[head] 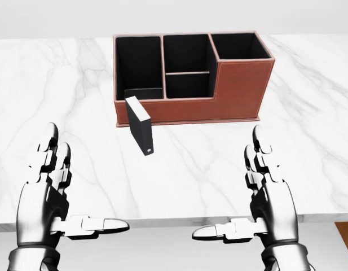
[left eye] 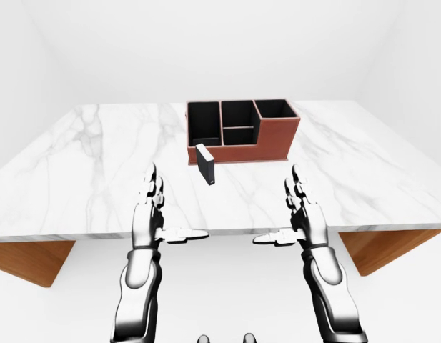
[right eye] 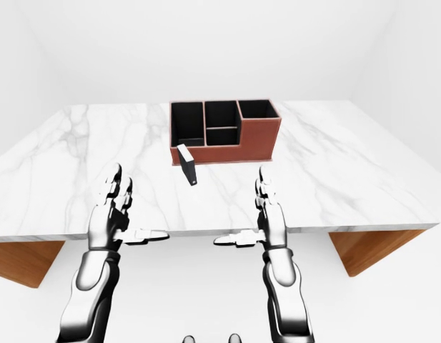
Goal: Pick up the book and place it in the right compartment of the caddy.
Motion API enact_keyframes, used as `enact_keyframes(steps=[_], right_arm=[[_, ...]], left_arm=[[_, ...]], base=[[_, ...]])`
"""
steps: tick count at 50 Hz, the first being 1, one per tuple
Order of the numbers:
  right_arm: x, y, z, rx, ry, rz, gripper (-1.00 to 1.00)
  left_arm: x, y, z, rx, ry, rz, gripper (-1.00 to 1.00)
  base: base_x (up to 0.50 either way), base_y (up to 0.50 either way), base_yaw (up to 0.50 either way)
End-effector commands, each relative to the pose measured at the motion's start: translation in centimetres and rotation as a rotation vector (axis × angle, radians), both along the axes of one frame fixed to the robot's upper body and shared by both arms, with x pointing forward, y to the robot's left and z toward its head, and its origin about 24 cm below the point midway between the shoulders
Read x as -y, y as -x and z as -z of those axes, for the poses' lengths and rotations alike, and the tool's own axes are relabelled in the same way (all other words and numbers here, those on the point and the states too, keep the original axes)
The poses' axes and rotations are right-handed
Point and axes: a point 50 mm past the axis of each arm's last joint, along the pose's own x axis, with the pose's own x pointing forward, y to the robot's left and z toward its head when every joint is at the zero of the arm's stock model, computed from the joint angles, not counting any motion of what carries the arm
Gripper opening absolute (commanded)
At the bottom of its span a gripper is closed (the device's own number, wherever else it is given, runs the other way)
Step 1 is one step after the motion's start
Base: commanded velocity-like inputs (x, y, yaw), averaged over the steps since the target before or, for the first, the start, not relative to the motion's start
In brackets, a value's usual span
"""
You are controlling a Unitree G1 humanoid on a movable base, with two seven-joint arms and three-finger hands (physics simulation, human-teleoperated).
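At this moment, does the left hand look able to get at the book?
Probably yes. The book stands tilted on the marble table, its top leaning on the caddy. The left hand is open, lower left of it, with nothing between them.

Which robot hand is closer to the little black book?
Left, by a little. The left hand is below-left of the book; the right hand is farther, below-right. Both are open.
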Motion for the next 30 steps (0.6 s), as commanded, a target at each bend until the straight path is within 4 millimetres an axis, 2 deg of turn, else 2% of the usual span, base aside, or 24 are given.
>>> enact_keyframes(steps=[1,30], right_arm=[[-0.02,0.24,-0.57,0.032,-0.004,0.004,1.0],[-0.15,0.36,-0.63,0.045,0.004,-0.002,1.0]], left_arm=[[-0.13,0.22,-0.92,0.046,0.004,-0.01,1.0],[-0.28,0.26,-1.1,0.056,0.007,-0.019,1.0]], base=[[0.18,0.0,0.0],[0.21,0.0,0.0]])
